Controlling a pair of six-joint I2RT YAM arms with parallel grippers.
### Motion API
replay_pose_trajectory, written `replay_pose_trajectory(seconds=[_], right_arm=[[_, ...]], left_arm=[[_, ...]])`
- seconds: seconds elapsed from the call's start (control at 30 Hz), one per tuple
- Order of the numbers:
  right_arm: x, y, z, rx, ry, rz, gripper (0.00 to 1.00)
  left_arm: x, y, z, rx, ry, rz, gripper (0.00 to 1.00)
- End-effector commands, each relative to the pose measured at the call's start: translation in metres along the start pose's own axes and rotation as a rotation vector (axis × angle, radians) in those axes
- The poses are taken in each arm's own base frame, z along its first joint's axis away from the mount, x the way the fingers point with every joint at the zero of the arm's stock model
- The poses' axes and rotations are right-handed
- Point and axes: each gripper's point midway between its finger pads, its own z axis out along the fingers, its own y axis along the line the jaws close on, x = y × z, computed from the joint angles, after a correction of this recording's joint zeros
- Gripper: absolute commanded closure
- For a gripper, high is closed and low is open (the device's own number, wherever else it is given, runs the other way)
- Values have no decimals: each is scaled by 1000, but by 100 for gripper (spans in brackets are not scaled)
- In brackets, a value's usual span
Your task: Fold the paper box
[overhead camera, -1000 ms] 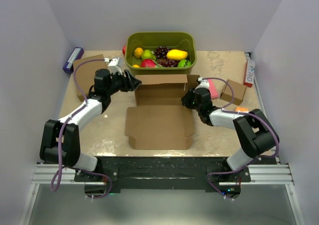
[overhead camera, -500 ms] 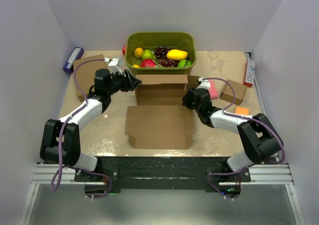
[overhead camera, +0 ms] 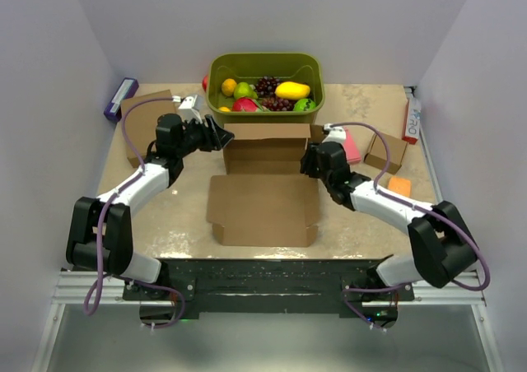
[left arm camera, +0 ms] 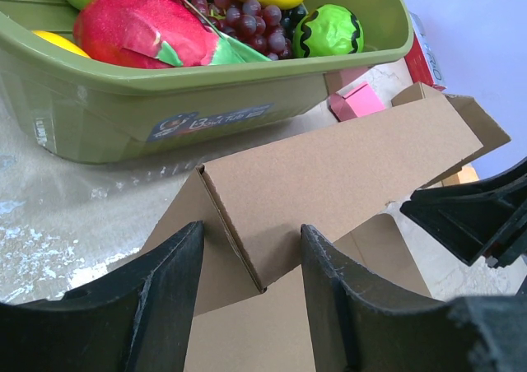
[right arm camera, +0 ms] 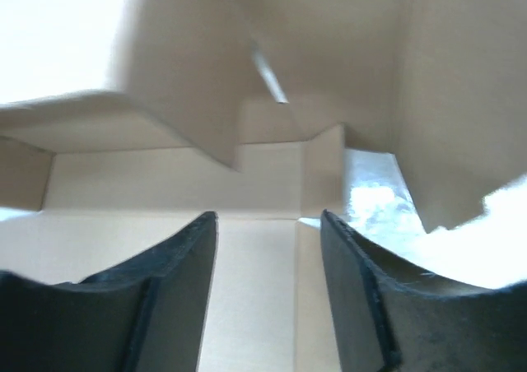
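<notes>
The paper box (overhead camera: pixel 263 210) lies open in the middle of the table, its floor flat and its back wall (overhead camera: pixel 268 146) standing upright. My left gripper (overhead camera: pixel 221 135) is at the wall's left end. In the left wrist view its jaws (left arm camera: pixel 251 228) stand open astride the folded corner where the wall (left arm camera: pixel 346 166) meets a side flap. My right gripper (overhead camera: pixel 311 160) is at the wall's right end, low over the box. In the right wrist view it (right arm camera: pixel 268 216) is open with only the box floor (right arm camera: pixel 255 290) showing between its fingers.
A green basket (overhead camera: pixel 265 57) of fruit stands just behind the box wall. A flat cardboard rectangle (overhead camera: pixel 142 121) and a purple box (overhead camera: pixel 120 98) lie at the left. At the right are a pink block (overhead camera: pixel 352 147), a small cardboard cube (overhead camera: pixel 387 151) and an orange piece (overhead camera: pixel 399 185).
The right gripper's jaws have spread apart, and the right arm's elbow has swung out to the right. The left arm and the box have not moved.
</notes>
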Motion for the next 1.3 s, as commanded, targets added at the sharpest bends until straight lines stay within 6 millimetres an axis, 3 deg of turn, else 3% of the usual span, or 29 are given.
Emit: replay_pose_trajectory(seconds=[0.0,0.03,0.07,0.17,0.33,0.63,0.83,1.0,1.27], right_arm=[[-20,31,2,-71,44,-59,63],[-10,33,9,-70,93,-70,68],[-16,38,11,-71,106,-84,77],[-9,27,18,3,158,-115,87],[-13,-3,27,119,163,-112,89],[-24,-39,32,268,127,-127,91],[-30,-47,28,228,90,-74,90],[-26,-65,41,219,119,-25,90],[-22,-58,62,161,112,-18,91]], left_arm=[[2,-1,1,13,10,-2,46],[2,-1,0,13,10,-1,46],[1,-1,0,10,8,0,46],[0,-1,-1,5,2,11,46],[-2,0,-1,0,0,15,46],[0,1,0,0,5,13,46],[-1,2,1,-3,5,13,46],[0,1,1,-2,5,13,46],[-1,2,1,-5,4,16,46]])
